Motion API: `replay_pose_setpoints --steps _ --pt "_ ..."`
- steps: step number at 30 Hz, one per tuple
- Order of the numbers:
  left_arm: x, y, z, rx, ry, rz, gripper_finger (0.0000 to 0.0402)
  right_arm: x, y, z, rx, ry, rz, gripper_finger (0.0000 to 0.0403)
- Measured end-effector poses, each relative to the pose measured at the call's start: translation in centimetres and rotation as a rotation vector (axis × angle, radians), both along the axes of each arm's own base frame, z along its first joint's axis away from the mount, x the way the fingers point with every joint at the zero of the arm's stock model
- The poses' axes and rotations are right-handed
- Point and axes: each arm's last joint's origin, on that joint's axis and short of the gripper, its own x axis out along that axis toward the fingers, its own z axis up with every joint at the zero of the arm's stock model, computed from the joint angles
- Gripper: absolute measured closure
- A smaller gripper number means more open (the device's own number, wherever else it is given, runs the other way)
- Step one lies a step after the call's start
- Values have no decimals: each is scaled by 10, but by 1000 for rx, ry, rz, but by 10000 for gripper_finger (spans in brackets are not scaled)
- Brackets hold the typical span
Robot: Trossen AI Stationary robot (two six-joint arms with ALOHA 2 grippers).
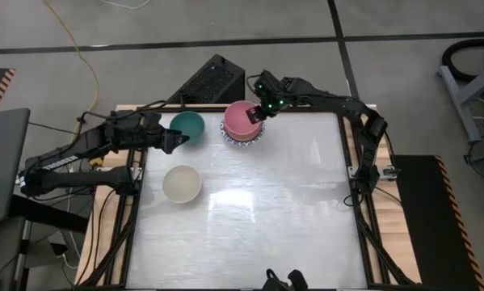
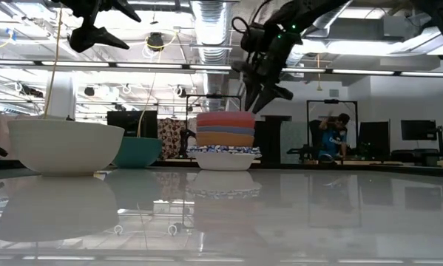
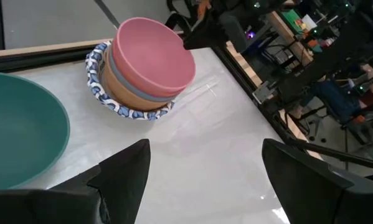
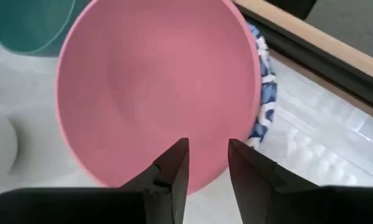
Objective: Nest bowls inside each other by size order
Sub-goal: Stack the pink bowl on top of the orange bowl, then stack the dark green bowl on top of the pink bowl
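Observation:
A stack of bowls (image 2: 225,137) stands at the table's far middle. A pink bowl (image 1: 243,118) is on top, with blue and orange bowls beneath it. A white bowl with a blue patterned rim (image 3: 131,112) is at the bottom, resting on the table. A teal bowl (image 1: 187,125) sits just left of the stack. A cream bowl (image 1: 181,183) sits nearer, on the left. My right gripper (image 4: 208,155) hovers open above the right rim of the pink bowl, clear of it in the low view (image 2: 269,100). My left gripper (image 3: 205,162) is open and empty, raised above the table at the teal bowl's near left side (image 1: 175,141).
A black box (image 1: 213,81) lies off the table's far edge behind the bowls. The table's wooden frame (image 1: 351,137) borders the right side. The middle, right and near parts of the white tabletop (image 1: 266,218) hold nothing. A person shows far back in the room (image 2: 332,137).

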Motion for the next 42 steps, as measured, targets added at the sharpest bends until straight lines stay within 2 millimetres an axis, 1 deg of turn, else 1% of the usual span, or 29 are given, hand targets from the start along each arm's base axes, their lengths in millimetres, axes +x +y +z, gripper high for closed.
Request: replay_pose_setpoints --steps 4,7,12,15,17,20,23,28,32,34,36,42 --pt "0 0 0 -1 0 0 104 0 0 -5 1 0 -1 271" --pt "0 0 0 5 4 15 104 3 0 0 0 -43 16 271" --pt "1 4 -7 36 91 94 104 10 6 22 -33 -116 48 271" --pt "6 9 -18 47 221 140 104 15 11 35 -55 -146 69 271" --pt "9 15 -29 24 328 184 104 18 15 43 -69 -169 83 271" --pt "16 28 -45 -34 465 245 104 21 24 58 -78 -188 108 271" --pt "20 46 -59 -77 578 290 104 22 36 77 -94 -201 155 271" --pt "19 79 -79 -140 705 322 104 20 56 110 -143 -225 241 271" --pt "17 101 -93 -162 797 319 104 15 68 133 -175 -249 287 271" --pt "16 111 -101 -175 843 318 104 13 73 141 -184 -263 296 271" --pt "16 120 -108 -188 851 308 104 13 77 146 -192 -274 309 271" --pt "22 141 -123 -193 832 299 104 16 90 146 -203 -258 370 271"
